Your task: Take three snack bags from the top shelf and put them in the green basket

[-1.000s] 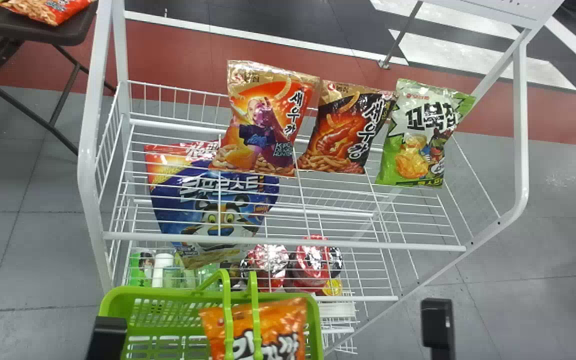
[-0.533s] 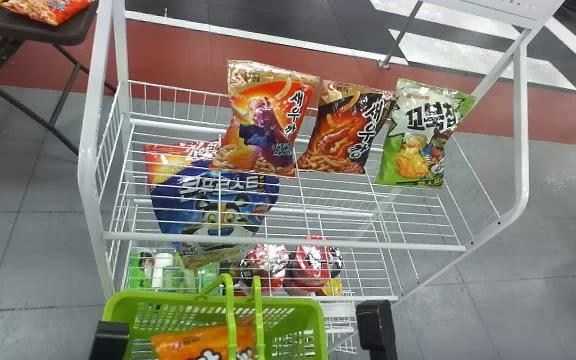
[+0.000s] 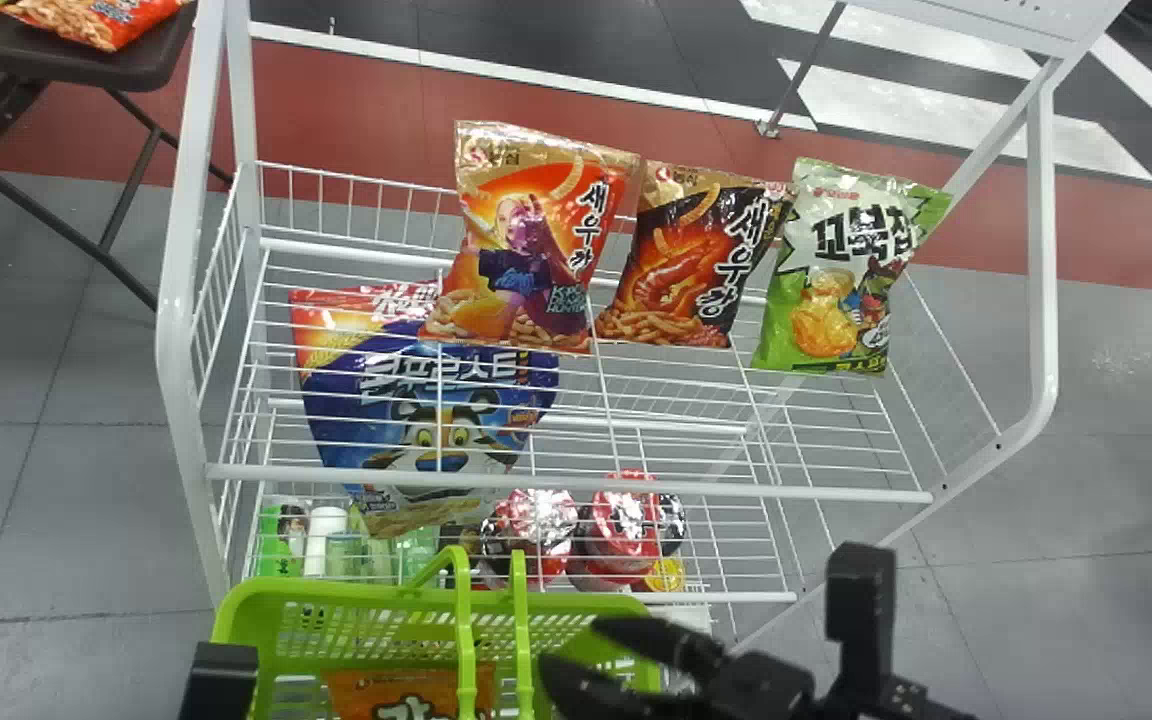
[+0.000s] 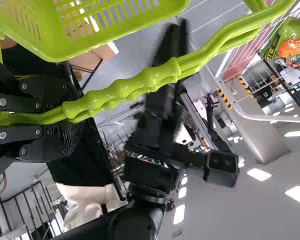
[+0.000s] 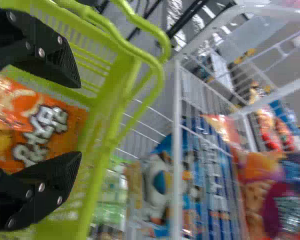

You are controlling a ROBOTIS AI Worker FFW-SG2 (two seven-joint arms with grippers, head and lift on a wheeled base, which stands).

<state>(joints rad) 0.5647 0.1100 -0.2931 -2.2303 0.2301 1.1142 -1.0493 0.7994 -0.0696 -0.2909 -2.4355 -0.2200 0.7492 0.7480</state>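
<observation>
Right fingers shifted, spread wide; left fingers clamp basket handles.

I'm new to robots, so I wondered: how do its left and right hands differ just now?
The left hand has its fingers shut on the basket handles; the right hand has its fingers spread apart. The left hand holds something, while the right hand, near the orange snack bag, grips nothing. Both are black.

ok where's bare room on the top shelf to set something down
Free: between the snack bags and front rail, and between the left post and orange bag. Crowded: the back, from orange bag to green bag.
</observation>
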